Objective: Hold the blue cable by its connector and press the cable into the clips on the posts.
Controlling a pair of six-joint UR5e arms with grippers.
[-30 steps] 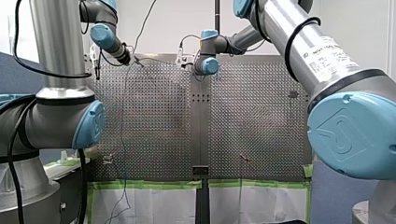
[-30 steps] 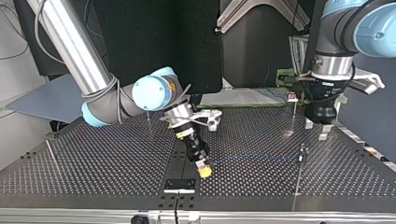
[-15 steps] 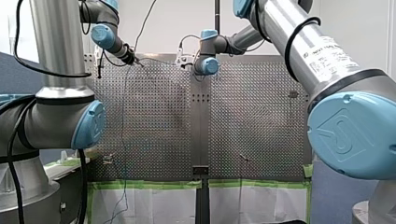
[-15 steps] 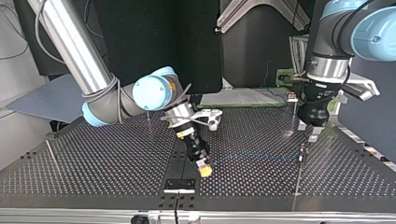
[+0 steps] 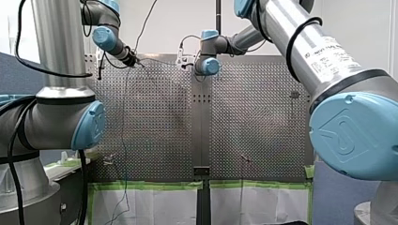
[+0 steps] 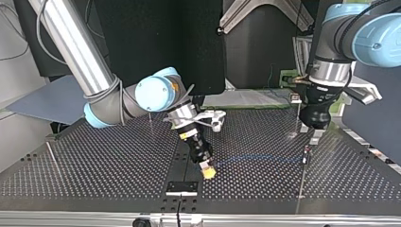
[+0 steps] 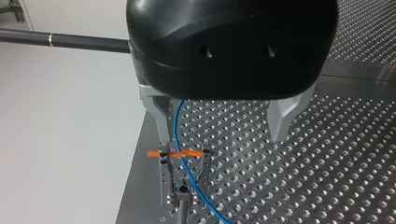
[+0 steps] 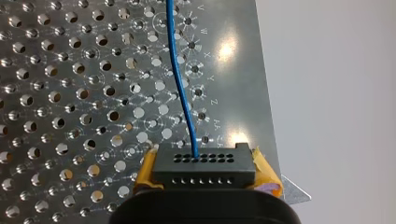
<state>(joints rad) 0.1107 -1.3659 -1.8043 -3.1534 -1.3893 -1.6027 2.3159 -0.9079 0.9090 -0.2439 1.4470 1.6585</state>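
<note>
Item: thin blue cable (image 8: 180, 70) | judged light, limp | hold point: black multi-pin plastic connector (image 8: 204, 169), rigid | right jaws clamped on it | left jaws apart, astride cable

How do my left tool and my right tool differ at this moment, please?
My left tool is open, the blue cable passing between its metal fingers; my right tool is shut on the connector with yellow pads. In the top view my left tool leans down to the left, my right tool down to the right. The same cable runs through both.
</note>
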